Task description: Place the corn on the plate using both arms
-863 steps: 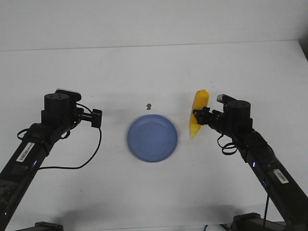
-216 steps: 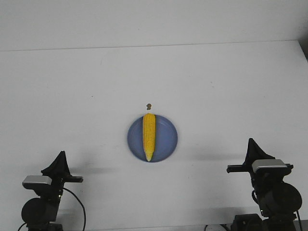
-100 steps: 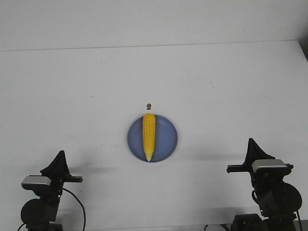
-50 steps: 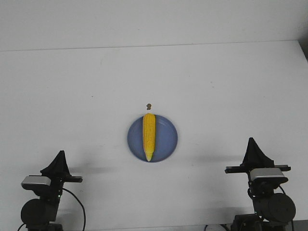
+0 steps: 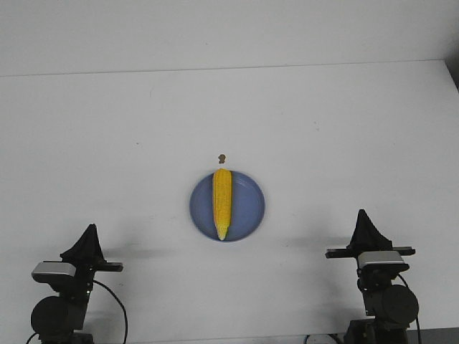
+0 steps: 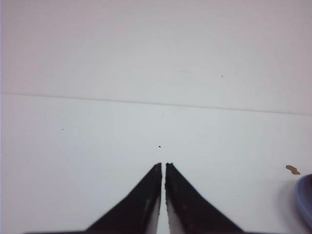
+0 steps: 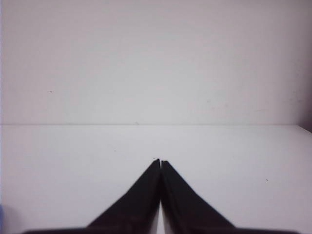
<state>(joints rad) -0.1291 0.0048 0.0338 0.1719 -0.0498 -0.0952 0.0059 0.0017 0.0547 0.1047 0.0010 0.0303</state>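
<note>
The yellow-orange corn [image 5: 222,202] lies on the blue-lavender plate [image 5: 247,208] in the middle of the table, its pointed end toward me. My left gripper [image 5: 90,231] is pulled back at the near left, shut and empty; the left wrist view shows its fingertips [image 6: 163,165] nearly touching, with the plate's rim [image 6: 306,195] at the edge. My right gripper [image 5: 363,215] is pulled back at the near right, shut and empty; its tips [image 7: 160,161] meet in the right wrist view. Both grippers are far from the plate.
A small brown speck [image 5: 222,157] lies on the white table just beyond the plate; it also shows in the left wrist view [image 6: 292,169]. The table's far edge [image 5: 229,69] meets a white wall.
The right arm has shifted a little to the left and lower over the last second. The corn, the plate and the left arm have not moved.
</note>
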